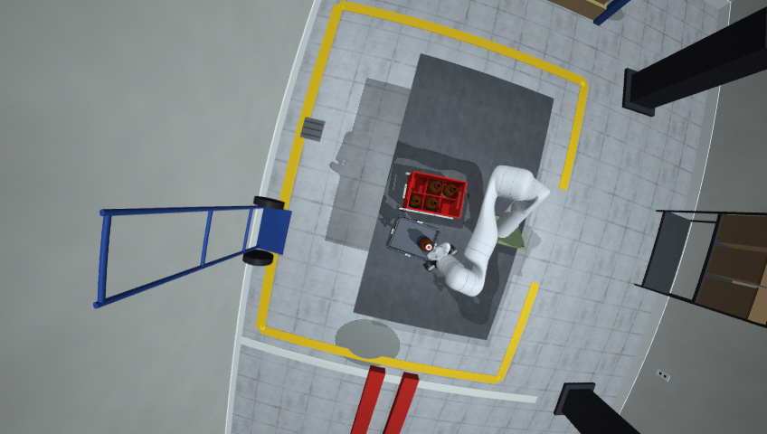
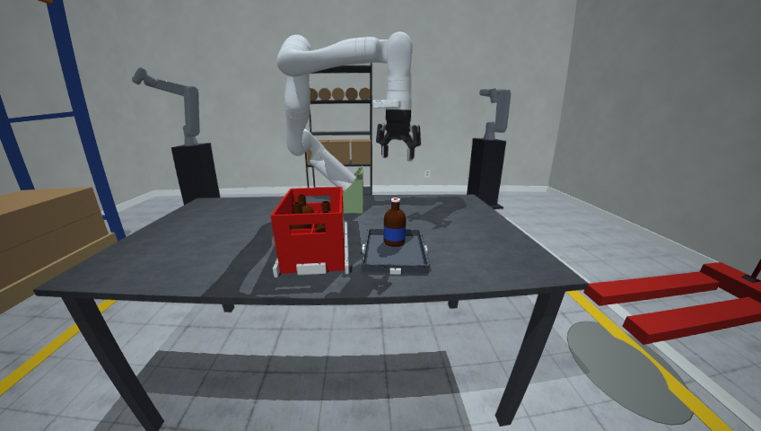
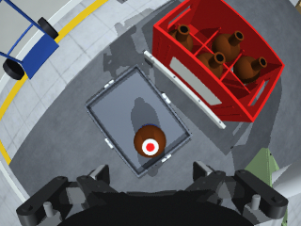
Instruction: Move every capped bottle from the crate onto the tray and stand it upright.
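Note:
A brown bottle with a red-and-white cap and a blue label [image 2: 394, 224] stands upright on the grey tray [image 2: 395, 252]; it also shows in the wrist view [image 3: 150, 142] and from above [image 1: 426, 244]. The red crate [image 2: 308, 229] stands left of the tray and holds several brown bottles with open necks [image 3: 221, 55]. My gripper [image 2: 397, 145] is open and empty, high above the tray and the capped bottle. In the wrist view its fingers frame the lower edge of the picture.
A green wedge block [image 2: 353, 195] stands behind the crate near the arm's base. White blocks [image 2: 310, 268] lie against the crate's front and side. Two other arms on black pedestals [image 2: 195, 171] stand behind the table, and shelves [image 2: 341, 127] too.

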Tool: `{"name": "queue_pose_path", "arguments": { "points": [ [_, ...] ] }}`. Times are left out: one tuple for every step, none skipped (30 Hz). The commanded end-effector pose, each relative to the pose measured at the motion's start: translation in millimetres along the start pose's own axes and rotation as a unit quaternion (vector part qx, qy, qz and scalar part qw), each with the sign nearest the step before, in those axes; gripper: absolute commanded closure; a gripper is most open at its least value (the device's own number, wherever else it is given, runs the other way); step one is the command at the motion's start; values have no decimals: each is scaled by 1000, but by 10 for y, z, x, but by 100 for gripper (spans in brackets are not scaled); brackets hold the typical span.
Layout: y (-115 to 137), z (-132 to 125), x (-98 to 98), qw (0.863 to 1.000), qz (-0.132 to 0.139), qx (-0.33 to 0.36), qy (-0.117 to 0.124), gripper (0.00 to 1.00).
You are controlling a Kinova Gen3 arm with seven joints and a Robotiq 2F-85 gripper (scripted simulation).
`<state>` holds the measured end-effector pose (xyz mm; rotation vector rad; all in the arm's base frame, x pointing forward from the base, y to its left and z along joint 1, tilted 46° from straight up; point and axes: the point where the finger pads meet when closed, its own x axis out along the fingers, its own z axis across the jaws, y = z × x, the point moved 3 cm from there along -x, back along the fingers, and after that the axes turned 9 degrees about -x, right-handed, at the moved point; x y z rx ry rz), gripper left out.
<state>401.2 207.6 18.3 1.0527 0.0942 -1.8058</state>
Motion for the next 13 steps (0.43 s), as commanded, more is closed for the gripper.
{"name": "queue_pose_path", "arguments": {
  "points": [
    [-1,-1,-10,1000,0,0,1,0],
    [-1,-1,-10,1000,0,0,1,0],
    [-1,-1,-10,1000,0,0,1,0],
    [-1,-1,-10,1000,0,0,1,0],
    [-1,-1,-10,1000,0,0,1,0],
    [-1,-1,-10,1000,0,0,1,0],
    [-1,-1,-10,1000,0,0,1,0],
    [-1,-1,-10,1000,0,0,1,0],
    [-1,-1,-10,1000,0,0,1,0],
    [-1,-1,-10,1000,0,0,1,0],
    [-1,-1,-10,1000,0,0,1,0],
    [-1,-1,-10,1000,0,0,1,0],
    [-1,-1,-10,1000,0,0,1,0]
  ]
}}
